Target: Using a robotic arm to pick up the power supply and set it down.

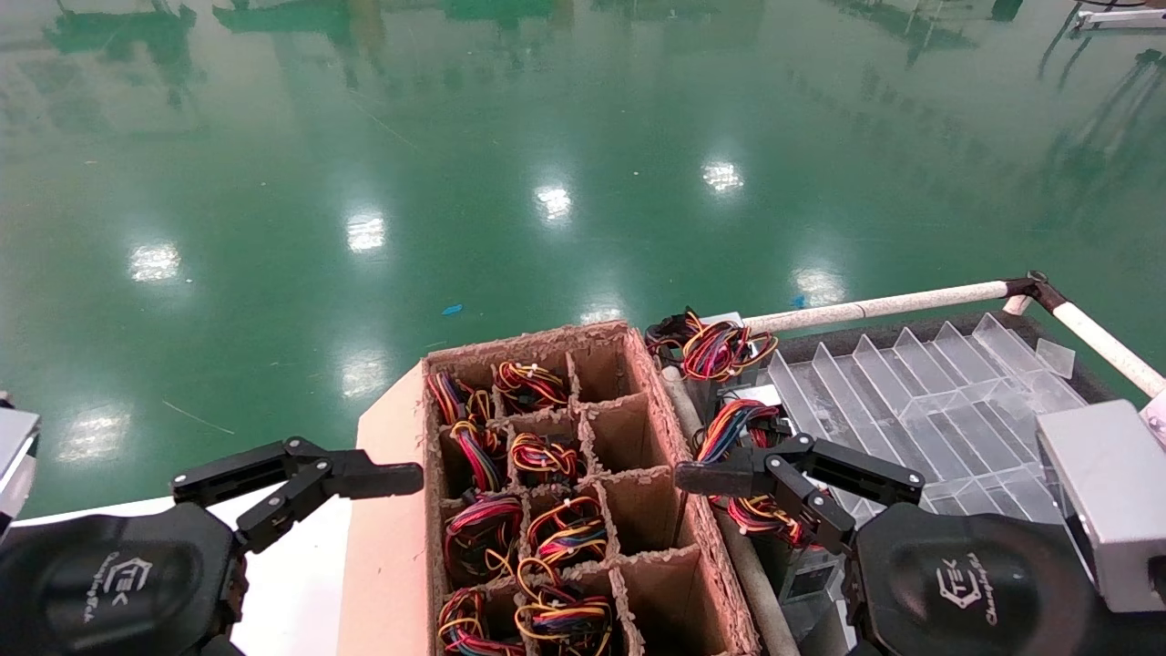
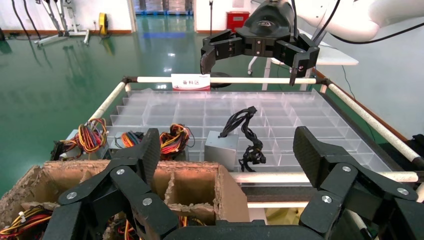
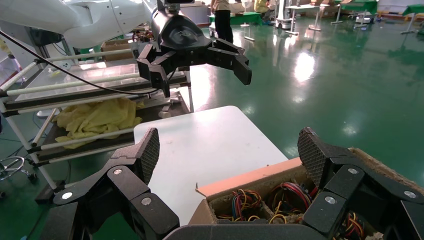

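Several power supplies stand in the compartments of a cardboard box [image 1: 674, 428], showing as red, yellow and black wire bundles [image 1: 478, 538] [image 3: 240, 200]. Other power supplies [image 1: 720, 351] [image 2: 172, 140] lie along the clear tray's edge beside the box. A grey one with black cables [image 2: 222, 145] sits there too. My left gripper [image 2: 227, 145] hangs open, high and to the left of the box, holding nothing; one finger [image 1: 373, 478] shows in the head view. My right gripper [image 3: 227, 150] hangs open to the right, facing it, also holding nothing, finger [image 1: 720, 474] over the tray's edge.
A clear divided tray [image 1: 929, 392] framed by white pipe rails [image 1: 874, 305] lies right of the box. A white table [image 3: 210, 145] lies left of it, with a rack holding yellow cloth [image 3: 95, 117] beyond. The box's right column is unfilled. Green floor lies beyond.
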Controlling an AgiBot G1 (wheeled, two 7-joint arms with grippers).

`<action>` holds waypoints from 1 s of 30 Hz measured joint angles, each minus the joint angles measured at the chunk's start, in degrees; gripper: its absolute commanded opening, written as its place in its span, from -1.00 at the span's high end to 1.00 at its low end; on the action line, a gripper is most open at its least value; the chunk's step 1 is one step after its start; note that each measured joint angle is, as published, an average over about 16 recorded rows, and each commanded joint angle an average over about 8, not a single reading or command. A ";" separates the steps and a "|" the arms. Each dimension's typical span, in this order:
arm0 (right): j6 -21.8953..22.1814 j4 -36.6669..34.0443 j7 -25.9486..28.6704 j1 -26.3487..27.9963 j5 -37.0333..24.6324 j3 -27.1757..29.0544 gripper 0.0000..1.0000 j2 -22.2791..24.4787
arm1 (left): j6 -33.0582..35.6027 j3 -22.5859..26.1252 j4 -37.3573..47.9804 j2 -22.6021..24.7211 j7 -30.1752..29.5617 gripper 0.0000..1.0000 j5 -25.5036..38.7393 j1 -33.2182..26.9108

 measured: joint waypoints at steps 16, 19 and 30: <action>0.17 -0.16 -0.02 0.06 -0.65 -0.18 -1.00 0.10 | 0.00 0.00 0.01 0.00 0.00 1.00 0.00 0.00; 0.68 -0.48 0.03 0.39 -2.18 -0.71 -1.00 0.05 | 0.01 0.01 0.01 0.00 0.01 1.00 0.00 0.00; 5.20 -2.90 0.52 5.41 -16.22 -6.01 -1.00 -2.91 | 0.02 0.03 0.04 0.00 0.02 1.00 -0.01 -0.03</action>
